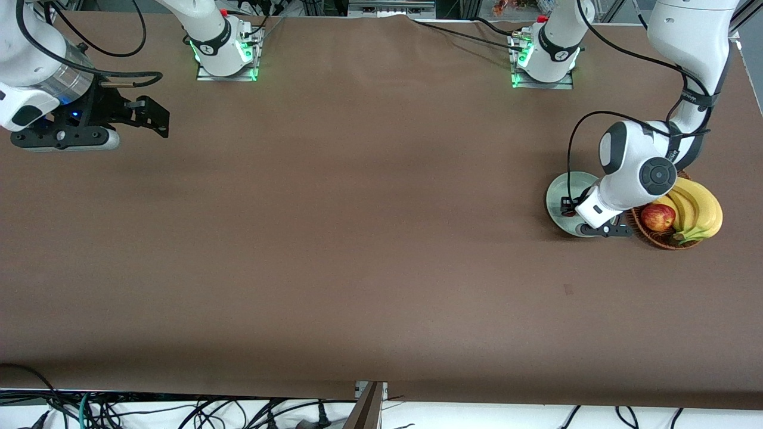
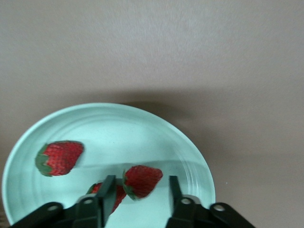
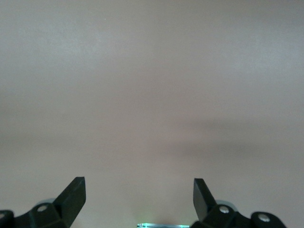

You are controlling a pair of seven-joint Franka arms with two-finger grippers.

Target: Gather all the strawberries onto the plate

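The pale mint-green plate [image 1: 563, 189] lies at the left arm's end of the table, partly hidden by the left arm. In the left wrist view the plate [image 2: 142, 128] holds three strawberries. One strawberry [image 2: 59, 157] lies apart. A second [image 2: 142, 180] lies between my left gripper's fingers, clear of both. The third [image 2: 117, 195] is half hidden by a finger. My left gripper [image 2: 140, 183] is open just over the plate [image 1: 569, 210]. My right gripper [image 1: 156, 116] waits open and empty over bare table at the right arm's end [image 3: 139, 190].
A brown wicker basket [image 1: 647, 233] stands right beside the plate, at the left arm's end of the table. It holds a red apple [image 1: 658, 217] and a bunch of bananas [image 1: 698, 208]. The brown tabletop [image 1: 357, 208] stretches between the arms.
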